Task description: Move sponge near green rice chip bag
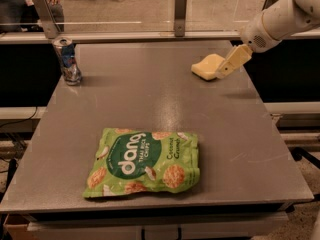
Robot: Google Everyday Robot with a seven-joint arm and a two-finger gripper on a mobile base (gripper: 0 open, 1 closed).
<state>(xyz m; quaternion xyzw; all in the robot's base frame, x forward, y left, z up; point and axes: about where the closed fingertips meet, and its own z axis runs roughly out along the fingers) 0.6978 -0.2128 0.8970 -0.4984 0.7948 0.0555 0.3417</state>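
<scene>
The sponge [206,66] is a small pale yellow foam block lying on the grey table at the far right. The green rice chip bag [142,162] lies flat near the table's front edge, well apart from the sponge. My gripper [223,70] hangs from the white arm at the upper right. Its pale yellow fingers [234,59] are right beside the sponge's right edge, partly over it.
A blue-and-silver drink can [66,60] stands at the table's far left. A glass barrier with metal posts [180,6] runs along the back edge. The grey table [150,99] drops off at the right edge just under the arm.
</scene>
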